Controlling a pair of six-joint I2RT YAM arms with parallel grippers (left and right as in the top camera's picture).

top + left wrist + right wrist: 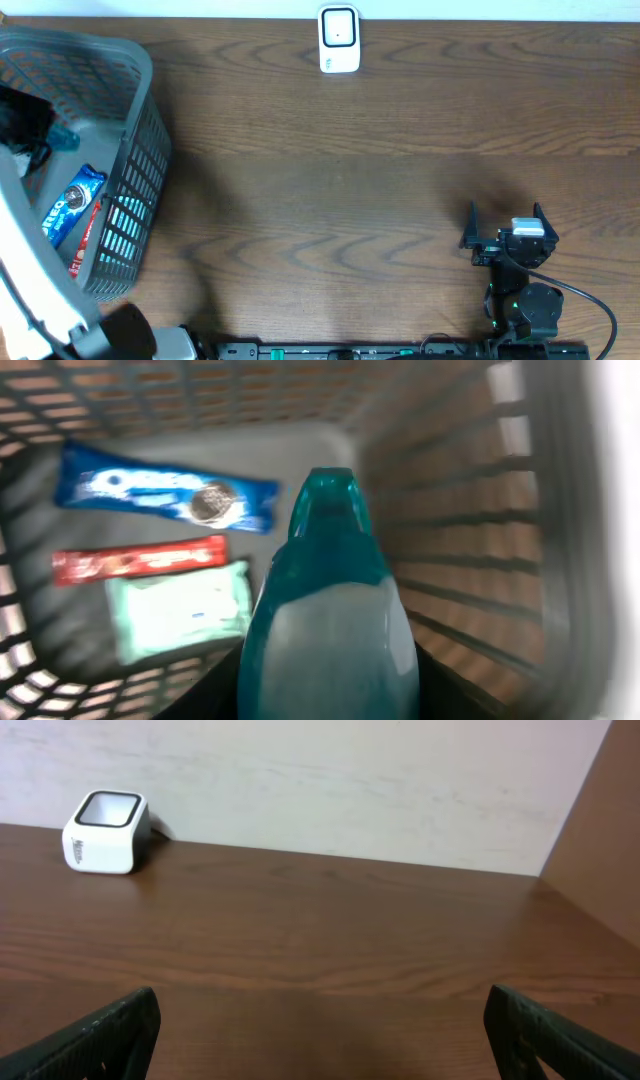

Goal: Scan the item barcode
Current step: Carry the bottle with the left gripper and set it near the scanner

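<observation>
Teal bottle (325, 630) fills your left wrist view, nose pointing down into the basket (140, 150). Your left gripper (320, 705) looks clamped on its body, dark fingers showing at either side low in the frame. That grip suits carrying it out and turning it, though you can't see where the barcode sits. Beneath it lie an Oreo pack (165, 498), a red bar (140, 558) and a pale green pack (180, 610), all clear of the bottle. The scanner (339, 40) stands at the table's (330, 180) far edge, well apart. Your right gripper (508, 225) waits spread wide and empty, facing the scanner.
</observation>
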